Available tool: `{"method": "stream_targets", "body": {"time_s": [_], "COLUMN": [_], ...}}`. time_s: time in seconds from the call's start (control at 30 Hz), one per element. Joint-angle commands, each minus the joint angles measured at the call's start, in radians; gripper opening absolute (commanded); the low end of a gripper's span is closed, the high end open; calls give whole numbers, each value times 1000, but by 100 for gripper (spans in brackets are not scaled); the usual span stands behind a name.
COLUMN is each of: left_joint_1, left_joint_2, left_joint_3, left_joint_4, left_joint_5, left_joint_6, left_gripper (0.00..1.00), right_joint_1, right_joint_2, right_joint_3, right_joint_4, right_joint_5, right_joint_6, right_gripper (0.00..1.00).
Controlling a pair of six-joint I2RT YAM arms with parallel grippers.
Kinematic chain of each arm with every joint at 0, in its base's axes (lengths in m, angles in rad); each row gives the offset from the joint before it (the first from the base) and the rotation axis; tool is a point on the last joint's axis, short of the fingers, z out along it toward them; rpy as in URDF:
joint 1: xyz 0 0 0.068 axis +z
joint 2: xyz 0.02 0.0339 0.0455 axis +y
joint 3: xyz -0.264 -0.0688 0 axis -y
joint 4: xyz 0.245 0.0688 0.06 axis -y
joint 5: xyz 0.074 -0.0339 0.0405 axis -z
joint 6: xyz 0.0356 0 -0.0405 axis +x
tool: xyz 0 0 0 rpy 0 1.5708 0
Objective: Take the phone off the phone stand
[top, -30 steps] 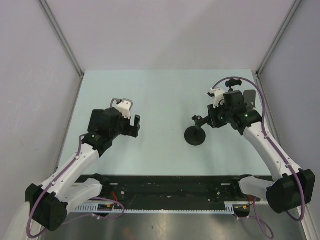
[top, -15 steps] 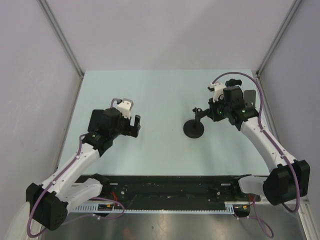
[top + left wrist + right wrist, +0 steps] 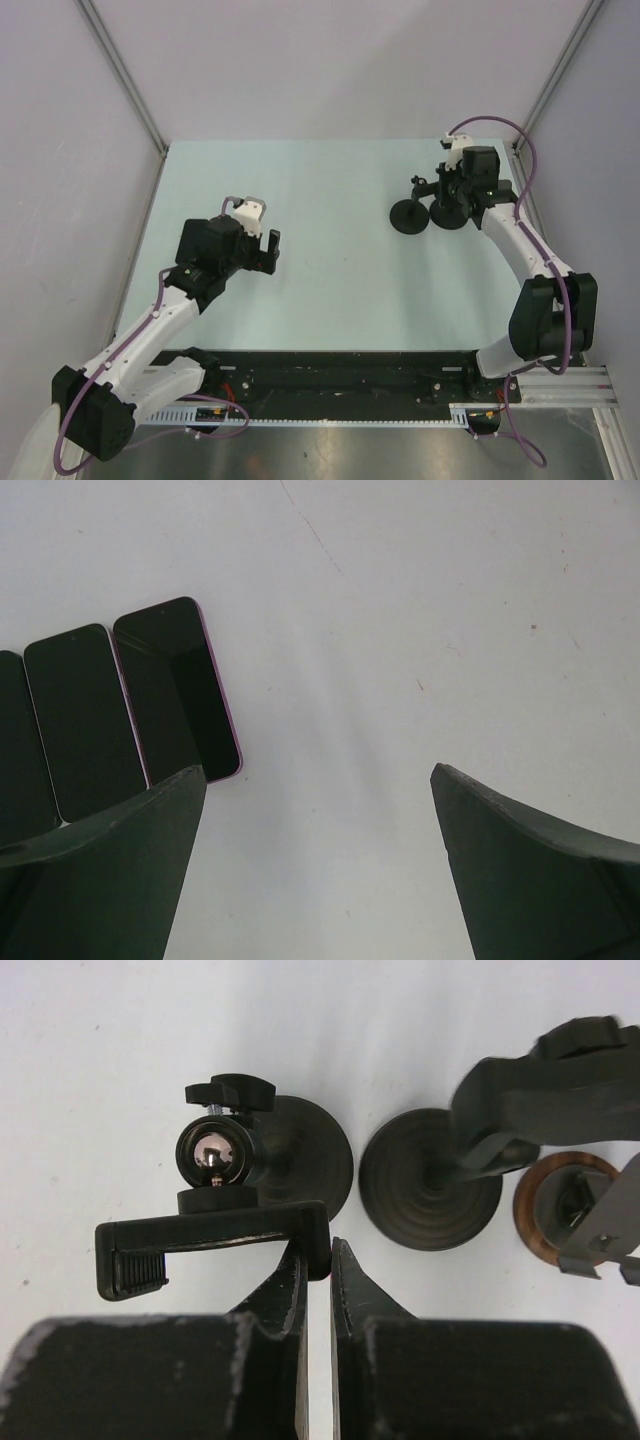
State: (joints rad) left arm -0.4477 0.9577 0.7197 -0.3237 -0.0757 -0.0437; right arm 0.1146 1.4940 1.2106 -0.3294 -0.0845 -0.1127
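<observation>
a pale green table [image 3: 320,290] fills the overhead view, with grey walls on three sides. two white and black robot arms rise from its near edge.

the left arm [image 3: 150,330] bends inward over the left half of the table. the left gripper [image 3: 320,775] hangs above the bare surface with its fingers [image 3: 120,860] spread wide and nothing between them.

the right arm [image 3: 530,250] stretches to the far right corner. the right gripper [image 3: 320,1250] has its fingers [image 3: 285,1300] drawn close, only a thin slit apart, with the tips pinching the end of the clamp bar on a black phone stand [image 3: 225,1230].

three dark phones [image 3: 85,720] lie flat on the table side by side, screens up, just left of the left gripper in its wrist view. the rightmost has a pinkish edge, and the leftmost is cut off by the frame.

the held stand has a round base, a shiny ball joint and a thumbscrew. a second black stand [image 3: 430,1195] sits just to its right, bases almost touching.

a third stand with a round brown base sits beside that.
</observation>
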Motion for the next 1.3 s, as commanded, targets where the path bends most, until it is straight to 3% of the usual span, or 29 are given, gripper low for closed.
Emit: {"method": "stream_targets", "body": {"time_s": [0.0,0.27,0.37,0.4,0.5,0.7,0.93,1.0,1.27], "left_joint_1": [-3,-3,-3,-3,-2,-3,-3,-3,-3], "left_joint_2": [-7,1,-2,-4,-20,-143,-350,-390,-546], "left_joint_3": [4,6,7,6,4,52,213,265,418], "left_joint_4": [23,23,23,22,23,17,-9,-8,17], "left_joint_5": [-12,-6,-1,1,-7,-65,-258,-334,-550], "left_joint_6": [34,34,31,27,9,-47,-143,-121,40], "left_gripper": [100,100,100,100,100,100,100,100,100], "right_joint_1": [-35,-52,-52,-52,-52,-52,-52,-52,-52], "right_joint_2": [12,45,26,19,-34,-196,-428,-512,-748], "right_joint_3": [84,96,96,96,96,96,95,95,47], "right_joint_4": [151,124,122,124,125,96,56,55,95], "right_joint_5": [6,-60,-64,-64,-55,-6,130,163,272], "right_joint_6": [11,28,39,45,65,88,105,108,122], "right_gripper": [0,1,21,37,58,81,95,100,100]}}
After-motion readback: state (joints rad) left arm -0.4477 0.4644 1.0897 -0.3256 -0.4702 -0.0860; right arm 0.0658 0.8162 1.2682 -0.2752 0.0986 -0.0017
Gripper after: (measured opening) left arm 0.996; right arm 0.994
